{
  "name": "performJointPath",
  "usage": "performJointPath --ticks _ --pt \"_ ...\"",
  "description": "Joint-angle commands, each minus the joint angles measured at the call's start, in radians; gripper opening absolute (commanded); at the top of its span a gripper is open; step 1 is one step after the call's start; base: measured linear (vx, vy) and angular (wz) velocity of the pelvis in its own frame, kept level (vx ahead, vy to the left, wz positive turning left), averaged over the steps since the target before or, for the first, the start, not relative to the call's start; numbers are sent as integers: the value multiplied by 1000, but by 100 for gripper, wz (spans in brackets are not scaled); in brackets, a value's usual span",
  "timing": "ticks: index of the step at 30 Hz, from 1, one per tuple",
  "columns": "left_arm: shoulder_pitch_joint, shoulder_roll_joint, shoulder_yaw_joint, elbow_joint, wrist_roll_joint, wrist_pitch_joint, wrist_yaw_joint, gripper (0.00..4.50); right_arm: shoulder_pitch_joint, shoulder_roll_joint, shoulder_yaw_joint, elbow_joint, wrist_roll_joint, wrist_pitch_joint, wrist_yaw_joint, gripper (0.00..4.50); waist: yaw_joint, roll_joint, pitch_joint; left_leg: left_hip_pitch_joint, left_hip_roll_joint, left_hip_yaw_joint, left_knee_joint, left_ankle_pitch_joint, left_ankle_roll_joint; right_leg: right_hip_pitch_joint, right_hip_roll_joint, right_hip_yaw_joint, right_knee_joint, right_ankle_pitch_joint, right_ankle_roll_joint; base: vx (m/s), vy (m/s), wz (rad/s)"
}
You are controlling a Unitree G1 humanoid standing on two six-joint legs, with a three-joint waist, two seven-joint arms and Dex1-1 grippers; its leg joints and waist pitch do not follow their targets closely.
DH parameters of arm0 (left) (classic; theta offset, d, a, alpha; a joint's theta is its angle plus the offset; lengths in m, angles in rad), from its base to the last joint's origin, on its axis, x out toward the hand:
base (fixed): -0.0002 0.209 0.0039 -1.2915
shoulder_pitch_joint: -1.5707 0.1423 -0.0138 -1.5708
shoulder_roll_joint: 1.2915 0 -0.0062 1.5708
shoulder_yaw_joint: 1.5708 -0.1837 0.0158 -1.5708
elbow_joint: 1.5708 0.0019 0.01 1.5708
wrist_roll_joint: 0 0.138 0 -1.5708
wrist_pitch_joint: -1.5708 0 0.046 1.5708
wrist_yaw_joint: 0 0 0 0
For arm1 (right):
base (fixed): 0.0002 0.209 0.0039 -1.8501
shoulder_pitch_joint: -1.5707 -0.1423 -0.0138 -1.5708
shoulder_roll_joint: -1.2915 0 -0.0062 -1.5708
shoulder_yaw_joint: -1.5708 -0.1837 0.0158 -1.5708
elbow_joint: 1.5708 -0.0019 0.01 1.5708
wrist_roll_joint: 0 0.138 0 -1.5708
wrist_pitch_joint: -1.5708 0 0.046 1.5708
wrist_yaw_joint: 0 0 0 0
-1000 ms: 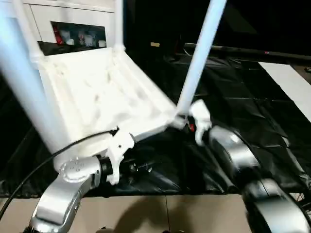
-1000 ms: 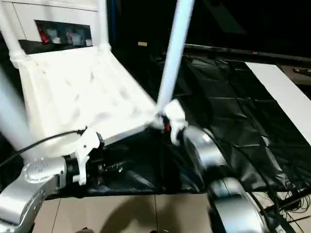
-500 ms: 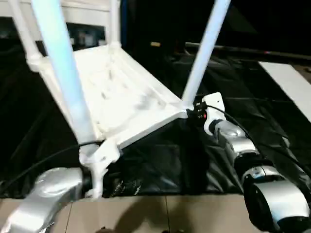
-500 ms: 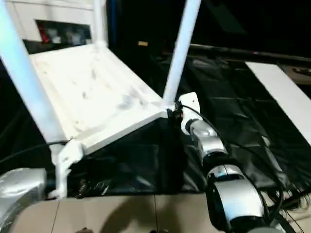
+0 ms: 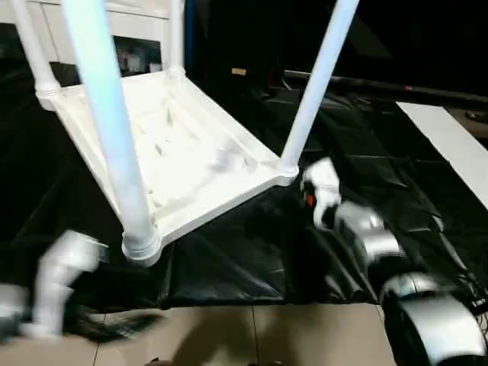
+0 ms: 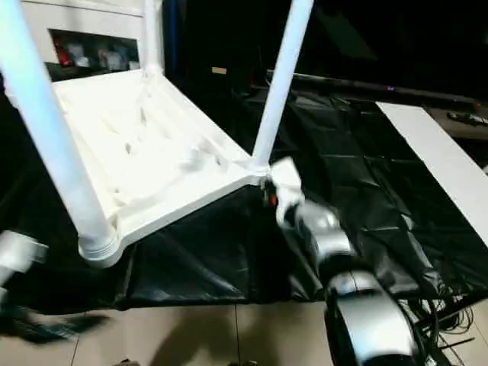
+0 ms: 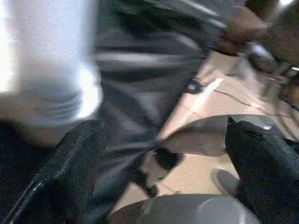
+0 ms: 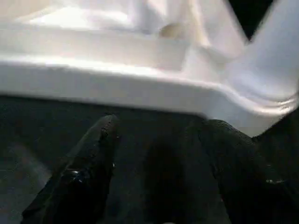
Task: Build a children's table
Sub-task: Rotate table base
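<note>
The white children's table (image 5: 191,152) lies upside down on the black-covered work table, its tubular legs pointing up. One leg (image 5: 103,114) rises from the near left corner socket (image 5: 141,244), another leg (image 5: 316,76) from the near right corner. My left gripper (image 7: 163,130) is low at the left, apart from that near left socket, with its fingers (image 7: 74,158) spread wide and nothing between them. My right gripper (image 5: 314,187) sits just beside the near right corner; its fingers (image 8: 88,172) stand apart just short of the top's rim (image 8: 117,79), with only black cloth between them.
The black cloth (image 5: 366,137) covers the work table up to its front edge, with tan floor (image 5: 267,335) below. A white cabinet (image 5: 130,23) stands at the back left. A white strip (image 5: 450,145) lies at the right, and cables (image 6: 450,320) hang at the lower right.
My left gripper has opened, let go of the near left corner and moved away to the left. The table's near edge has settled lower. The right gripper stays by its corner.
</note>
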Motion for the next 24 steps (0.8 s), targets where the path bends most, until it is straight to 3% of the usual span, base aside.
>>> performJointPath --ticks 1,2,3,7,9,10,11,12,14,16,17,21,24 --pt "-30 19 37 40 -2 -11 -9 450 15 -35 2 -41 9 9 44 311 0 33 -45 6 21 -6 -84 -388 -5 38 -57 55 -84 -491 -105 0 0 0" --pt "-57 24 45 74 5 -31 0 450 25 -37 4 -45 4 10 46 311 3 43 -44 7 20 -8 -86 -391 -6 39 -57 56 -84 -488 -109 0 0 0" --pt "-75 27 48 96 9 -46 6 450 30 -37 6 -47 0 10 44 311 5 42 -45 16 19 -4 -82 -399 -6 31 -55 57 -88 -476 -117 0 0 0" --pt "-159 3 47 161 14 -107 43 450 41 -31 0 -50 -4 16 5 311 7 46 -46 10 19 -12 -87 -403 -20 45 -60 57 -81 -458 -131 0 0 0" --pt "-243 -42 15 196 11 -157 71 450 43 -17 -8 -50 -9 26 -50 311 10 43 -50 13 17 -9 -85 -380 -24 45 -60 58 -80 -434 -138 0 0 0" --pt "-286 -72 -5 203 2 -160 89 450 41 -5 -14 -47 -11 34 -77 311 13 45 -52 12 18 -9 -85 -363 -29 46 -61 60 -73 -401 -149 0 0 0" --pt "-327 -103 -31 208 -8 -160 96 450 34 8 -18 -37 -15 39 -106 311 17 55 -54 11 19 -10 -87 -357 -37 49 -61 59 -69 -375 -157 0 0 0" --pt "-353 -124 -52 208 -14 -158 98 450 27 18 -20 -28 -19 40 -130 311 17 52 -52 15 19 -8 -86 -363 -41 45 -60 59 -72 -374 -158 0 0 0" --pt "-403 -169 -97 214 -26 -158 104 450 10 40 -19 -7 -26 38 -174 311 25 52 -56 15 19 -8 -85 -359 -52 50 -63 60 -65 -349 -171 0 0 0" --pt "-455 -233 -174 228 -2 -181 120 450 -24 81 -19 30 -27 37 -226 311 27 60 -58 15 18 -7 -84 -355 -56 50 -63 61 -62 -335 -175 0 0 0" --pt "-455 -233 -174 228 -2 -181 120 450 -24 81 -19 30 -27 37 -226 311 26 56 -58 14 17 -6 -84 -351 -57 51 -62 60 -62 -326 -176 0 0 0" --pt "-492 -296 -249 226 1 -189 116 450 -60 127 -14 73 -30 32 -267 311 26 64 -60 14 18 -4 -82 -332 -56 53 -61 62 -58 -288 -182 0 0 0" --pt "-521 -347 -321 212 2 -177 112 450 -95 165 -27 115 -24 39 -302 311 27 63 -59 11 17 -4 -82 -331 -57 55 -61 61 -55 -279 -187 0 0 0"
